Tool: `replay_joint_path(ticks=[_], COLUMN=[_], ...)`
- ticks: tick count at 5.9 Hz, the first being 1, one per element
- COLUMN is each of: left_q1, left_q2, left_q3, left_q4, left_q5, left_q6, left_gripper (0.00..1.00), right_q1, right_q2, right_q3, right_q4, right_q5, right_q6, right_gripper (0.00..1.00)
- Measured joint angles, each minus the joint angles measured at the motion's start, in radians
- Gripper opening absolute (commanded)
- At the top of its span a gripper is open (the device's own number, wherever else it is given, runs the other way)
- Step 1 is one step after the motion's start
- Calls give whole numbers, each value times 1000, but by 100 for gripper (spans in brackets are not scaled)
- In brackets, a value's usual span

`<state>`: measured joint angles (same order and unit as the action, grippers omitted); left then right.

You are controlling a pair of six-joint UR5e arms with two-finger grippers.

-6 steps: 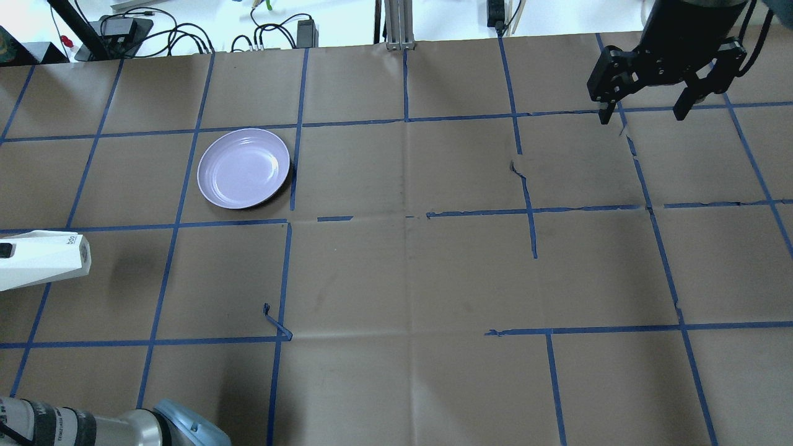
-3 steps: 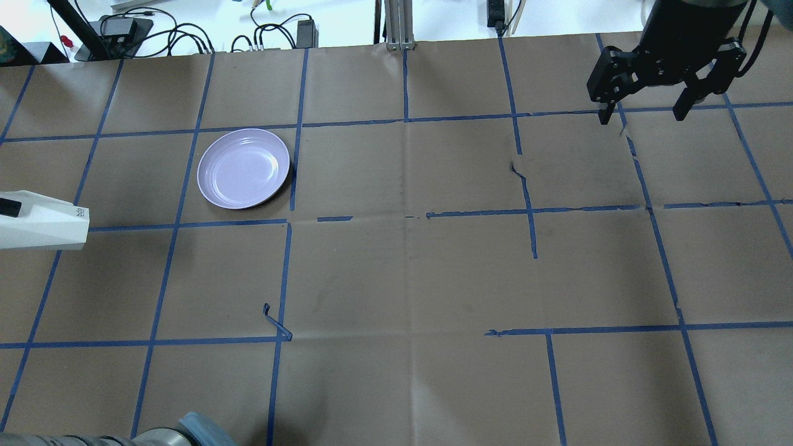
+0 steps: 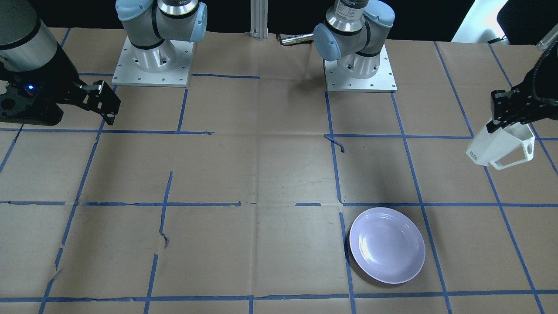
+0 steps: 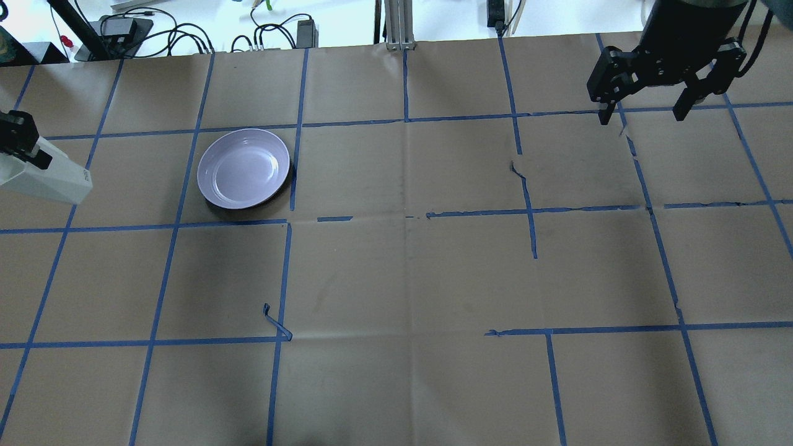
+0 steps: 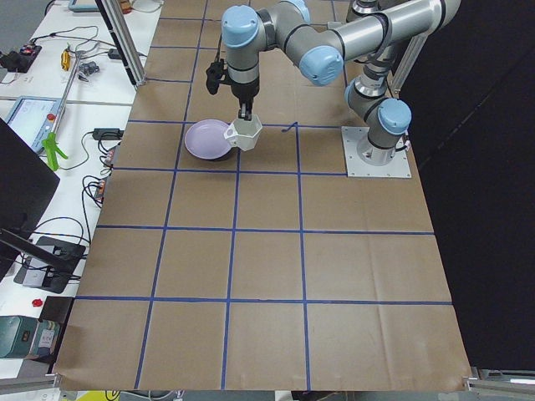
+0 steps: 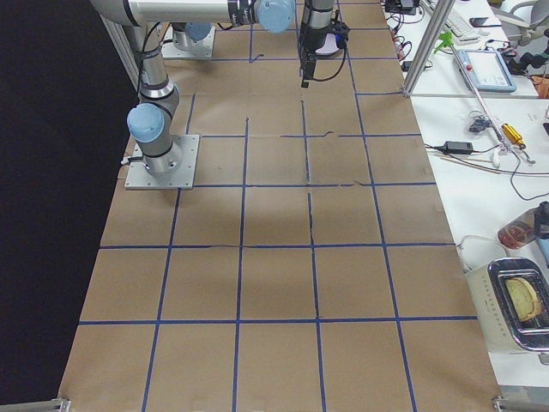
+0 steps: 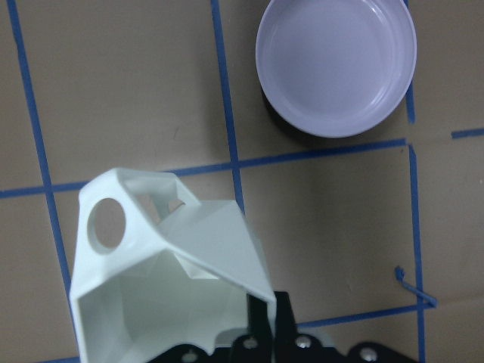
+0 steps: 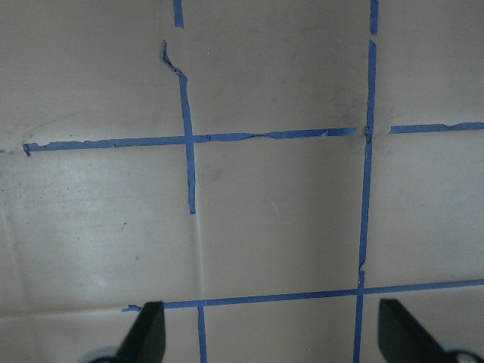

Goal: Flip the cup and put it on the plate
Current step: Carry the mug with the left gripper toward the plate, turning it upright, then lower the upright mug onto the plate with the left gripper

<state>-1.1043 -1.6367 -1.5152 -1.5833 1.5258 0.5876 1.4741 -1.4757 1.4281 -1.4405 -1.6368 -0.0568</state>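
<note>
The white faceted cup (image 4: pixel 48 181) hangs tilted in the air at the table's far left, held by its rim in my shut left gripper (image 4: pixel 21 148). In the front-facing view the cup (image 3: pixel 501 148) shows its printed base end low and its handle to the side, below the left gripper (image 3: pixel 508 122). In the left wrist view the cup (image 7: pixel 166 280) shows its open mouth. The lavender plate (image 4: pixel 244 168) lies empty on the table to the cup's right; it also shows in the front-facing view (image 3: pixel 387 245) and the left wrist view (image 7: pixel 336 64). My right gripper (image 4: pixel 644 114) is open and empty, far right.
Brown paper with a blue tape grid (image 4: pixel 406 118) covers the table. Cables and power bricks (image 4: pixel 186 37) and a metal post (image 4: pixel 396 28) lie past its far edge. The two arm bases (image 3: pixel 152 56) (image 3: pixel 359 65) stand at the robot's side.
The left gripper has carried the cup toward the table's far side and turned it, so the gripper now shows above it. The left arm's elbow has left the bottom edge. The right arm has not moved.
</note>
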Motion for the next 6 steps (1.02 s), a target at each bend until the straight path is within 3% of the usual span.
replay_joint_path(ticks=[2,3,5,6], left_q1=[-191,-272,-374,-399], left_q2=[-100,-175,-344,-409], left_q3=[53,140,302,313], left_q4=[106,117,113,112], left_q5=[22,40,76,87], left_q6=[-141,-203,-303,-322], left_gripper=[0,0,0,0], right_q1=[0,0,0,0], right_q2=[0,0,0,0], right_q3=[0,0,0,0], right_q4=[0,-1,-1,-1], right_q5=[0,0,0,0], right_q6=[0,0,0,0], right_gripper=[100,100,100,100])
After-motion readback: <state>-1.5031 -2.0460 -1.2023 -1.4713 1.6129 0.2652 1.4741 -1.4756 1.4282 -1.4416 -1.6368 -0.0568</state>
